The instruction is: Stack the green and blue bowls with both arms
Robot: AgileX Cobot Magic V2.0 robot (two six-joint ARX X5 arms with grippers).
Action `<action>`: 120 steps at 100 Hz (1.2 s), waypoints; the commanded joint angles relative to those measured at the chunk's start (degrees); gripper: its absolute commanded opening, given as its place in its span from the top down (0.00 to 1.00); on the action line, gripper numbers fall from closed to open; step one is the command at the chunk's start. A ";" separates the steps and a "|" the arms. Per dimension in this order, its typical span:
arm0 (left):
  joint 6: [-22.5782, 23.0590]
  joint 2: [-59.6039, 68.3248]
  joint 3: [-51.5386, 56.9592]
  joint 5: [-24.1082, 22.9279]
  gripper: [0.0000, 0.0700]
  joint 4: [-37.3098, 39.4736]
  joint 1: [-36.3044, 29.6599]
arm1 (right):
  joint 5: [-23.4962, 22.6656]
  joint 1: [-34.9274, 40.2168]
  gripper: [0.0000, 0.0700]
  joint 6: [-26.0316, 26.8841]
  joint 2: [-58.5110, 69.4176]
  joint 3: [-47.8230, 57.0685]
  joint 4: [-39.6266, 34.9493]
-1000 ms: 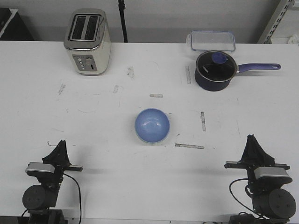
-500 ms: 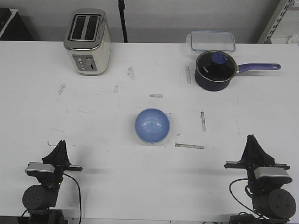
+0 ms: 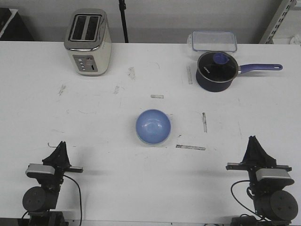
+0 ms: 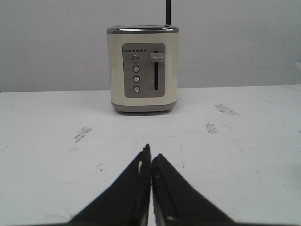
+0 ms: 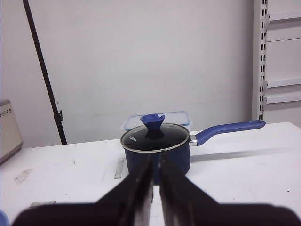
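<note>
The light blue bowl [image 3: 153, 126] sits at the middle of the white table [image 3: 103, 122]. No green bowl can be seen. My left gripper [image 3: 60, 149] rests at the near left of the table, far from the bowl, shut and empty; it also shows in the left wrist view [image 4: 150, 154]. My right gripper [image 3: 254, 144] rests at the near right, shut and empty, with its fingers almost touching in the right wrist view [image 5: 155, 157].
A cream toaster [image 3: 88, 42] stands at the back left and faces the left wrist camera [image 4: 142, 68]. A dark blue lidded saucepan [image 3: 216, 70] with a long handle stands at the back right [image 5: 156, 143], a clear lidded box [image 3: 212, 41] behind it.
</note>
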 commanded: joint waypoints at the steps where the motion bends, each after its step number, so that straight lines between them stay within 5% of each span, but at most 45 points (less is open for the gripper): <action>1: 0.48 -0.11 -1.27 0.00 1.00 0.92 0.11 | 0.00 0.09 0.98 0.35 -0.09 0.35 0.83; 34: 0.48 -0.11 -1.27 0.00 1.00 0.92 0.11 | -0.66 -1.81 0.98 -0.50 -1.66 -2.75 2.03; 64: 0.48 -0.11 -1.27 0.00 1.00 0.92 0.11 | -1.57 -2.34 0.98 -6.99 -9.16 -13.27 5.18; 120: 0.48 -0.11 -1.27 0.00 1.00 0.90 0.11 | -5.11 -4.17 0.98 -6.97 -11.65 -23.67 9.94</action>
